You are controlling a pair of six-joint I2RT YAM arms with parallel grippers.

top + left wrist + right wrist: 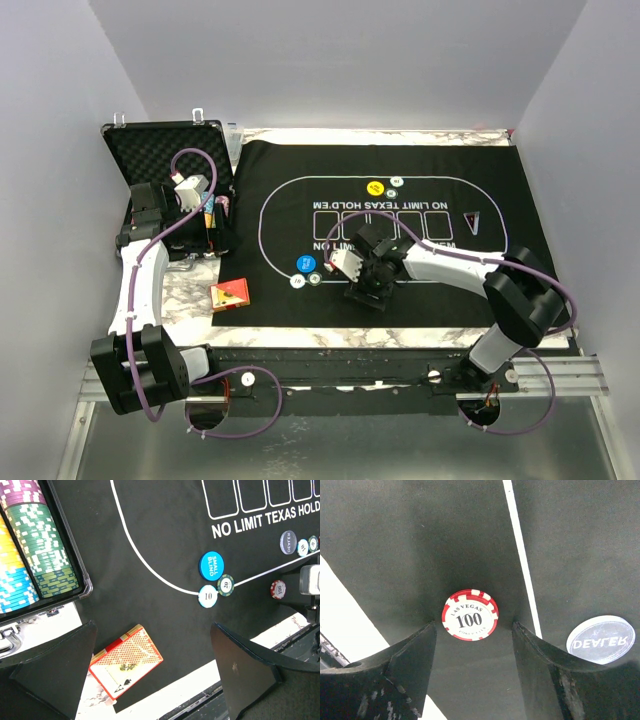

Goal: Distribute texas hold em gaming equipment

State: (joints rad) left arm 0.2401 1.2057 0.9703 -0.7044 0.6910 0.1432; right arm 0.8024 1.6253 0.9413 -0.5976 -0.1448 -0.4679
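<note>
On the mat, a red-and-white 100 chip (pixel 470 615) lies flat just ahead of my right gripper (pixel 474 625), whose fingers stand open on either side without touching it. A grey DEALER button (pixel 600 639) rests to its right. My left gripper (pixel 154 627) is open and empty, up over the case's edge (pixel 200 210). Below it the red-orange card box (pixel 126 662) lies half on the mat's corner. The blue SMALL BLIND button (pixel 211 565) sits beside a 10 chip (pixel 208 596) and a 20 chip (pixel 226 585). A yellow button (pixel 375 187) lies on the far side.
The open black case (pixel 165 145) at the back left holds rows of stacked chips (pixel 30 550). The black felt mat (pixel 480 300) covers most of the marble table. Grey walls close in three sides, and a metal rail (pixel 560 375) runs along the near edge.
</note>
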